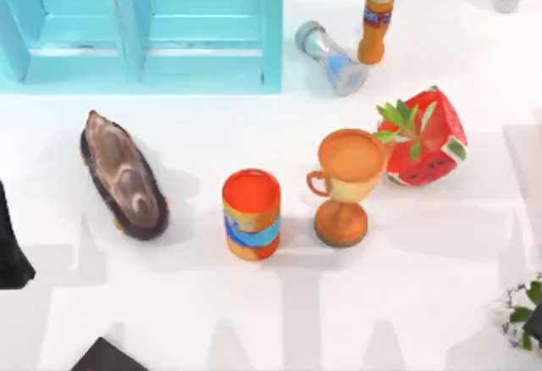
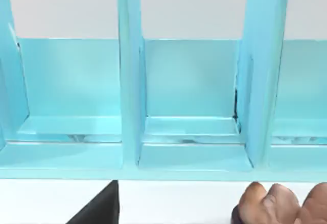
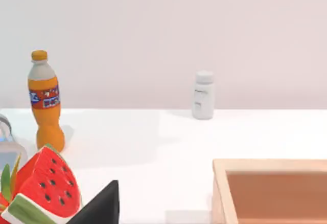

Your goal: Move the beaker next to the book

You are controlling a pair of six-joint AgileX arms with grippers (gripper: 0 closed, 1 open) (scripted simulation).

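A: What does the beaker (image 1: 331,58) look like from above?

B: It is a small translucent grey cylinder with a wider rim and a light-blue part near one end. It appears tipped over on the white table (image 1: 254,312), a little right of centre, just beside the orange bottle (image 1: 377,19) and close to the right end of the turquoise shelf unit (image 1: 169,28).

A: And the book (image 1: 108,357)?

B: A thin black flat shape with a sharp corner, cut off by the near edge of the top view, well apart from the beaker. Between them stand the orange cup with the blue wavy band (image 1: 251,213) and the orange handled goblet (image 1: 345,186); the watermelon-shaped object with green leaves (image 1: 426,138) is to the right of the beaker. The brown shell-like object (image 1: 123,174) lies toward the left.

A: What do the wrist views add?

B: The left wrist view faces the shelf unit's open compartments straight on, with the top of the shell at its edge. The right wrist view shows a wooden tray's corner (image 3: 271,188) and the small white bottle (image 3: 203,95) by the back wall, plus a sliver of the beaker at the frame edge beside the orange bottle.

A: The pincers?

B: A dark shape sits at the top view's left edge and another at its right edge. Whether either arm's pincer is wide or narrow cannot be told.
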